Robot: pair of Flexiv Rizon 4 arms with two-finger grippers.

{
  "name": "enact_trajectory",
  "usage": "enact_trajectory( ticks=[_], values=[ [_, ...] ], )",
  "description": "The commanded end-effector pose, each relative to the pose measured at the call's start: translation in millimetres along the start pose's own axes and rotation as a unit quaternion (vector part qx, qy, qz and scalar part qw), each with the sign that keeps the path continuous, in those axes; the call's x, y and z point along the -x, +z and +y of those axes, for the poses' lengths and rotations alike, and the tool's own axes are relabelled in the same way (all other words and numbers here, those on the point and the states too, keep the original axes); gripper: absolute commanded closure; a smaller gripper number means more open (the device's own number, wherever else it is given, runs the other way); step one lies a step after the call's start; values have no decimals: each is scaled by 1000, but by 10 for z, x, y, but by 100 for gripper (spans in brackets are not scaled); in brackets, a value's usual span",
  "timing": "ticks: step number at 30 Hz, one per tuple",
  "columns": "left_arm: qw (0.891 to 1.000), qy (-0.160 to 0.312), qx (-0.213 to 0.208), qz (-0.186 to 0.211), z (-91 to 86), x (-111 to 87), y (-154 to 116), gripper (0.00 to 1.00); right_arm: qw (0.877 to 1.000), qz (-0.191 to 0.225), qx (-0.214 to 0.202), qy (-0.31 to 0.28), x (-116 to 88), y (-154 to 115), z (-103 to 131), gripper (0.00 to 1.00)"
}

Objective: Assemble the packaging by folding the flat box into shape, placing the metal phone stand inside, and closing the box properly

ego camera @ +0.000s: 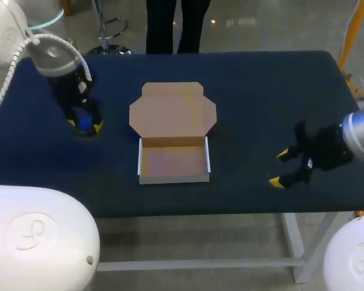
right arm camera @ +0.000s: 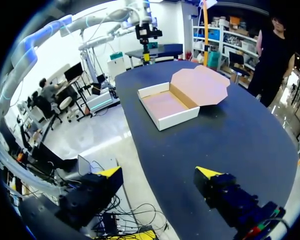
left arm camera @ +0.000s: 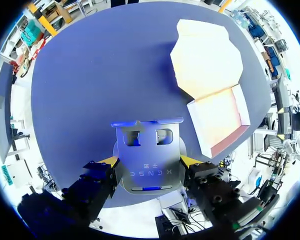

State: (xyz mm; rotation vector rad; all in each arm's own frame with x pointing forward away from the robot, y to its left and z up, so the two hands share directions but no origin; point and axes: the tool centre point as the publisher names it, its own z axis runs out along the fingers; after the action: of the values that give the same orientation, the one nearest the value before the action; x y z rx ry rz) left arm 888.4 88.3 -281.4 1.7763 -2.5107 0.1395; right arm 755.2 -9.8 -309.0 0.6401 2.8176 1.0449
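Seen from above, the box [ego camera: 173,159] sits in the middle of the surface [ego camera: 261,91], its tray formed and its lid [ego camera: 172,109] laid open toward 12 o'clock. The left hand [ego camera: 85,125] points down at the box's 9 o'clock, and its load barely shows there. Its wrist view makes the load plain: the metal phone stand [left arm camera: 147,155] is clamped between both yellow tips, with the box ahead at 1 o'clock. The right hand [ego camera: 280,168], at the box's 3 o'clock, is spread wide. Its wrist view shows the tray's white outer walls.

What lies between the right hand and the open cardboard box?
Only bare dark blue tabletop, between right hand and open brown cardboard box, in the head view.
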Motion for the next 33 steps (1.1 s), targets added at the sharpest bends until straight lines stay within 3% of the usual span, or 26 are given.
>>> enact_trajectory(
  ticks=[1,12,22,33],
  values=[
    [1000,-5,-8,-9,56,-188,-11,100,997,-81,0,-1,-66,3,-7,0],
    [998,52,-33,-7,156,-768,36,100,997,-81,0,-1,-66,3,-7,0],
    [995,99,-32,1,-14,-1173,236,100,997,-81,0,-1,-66,3,-7,0],
    [989,143,-36,-17,-241,-1600,519,100,997,-81,0,-1,-66,3,-7,0]
  ],
)
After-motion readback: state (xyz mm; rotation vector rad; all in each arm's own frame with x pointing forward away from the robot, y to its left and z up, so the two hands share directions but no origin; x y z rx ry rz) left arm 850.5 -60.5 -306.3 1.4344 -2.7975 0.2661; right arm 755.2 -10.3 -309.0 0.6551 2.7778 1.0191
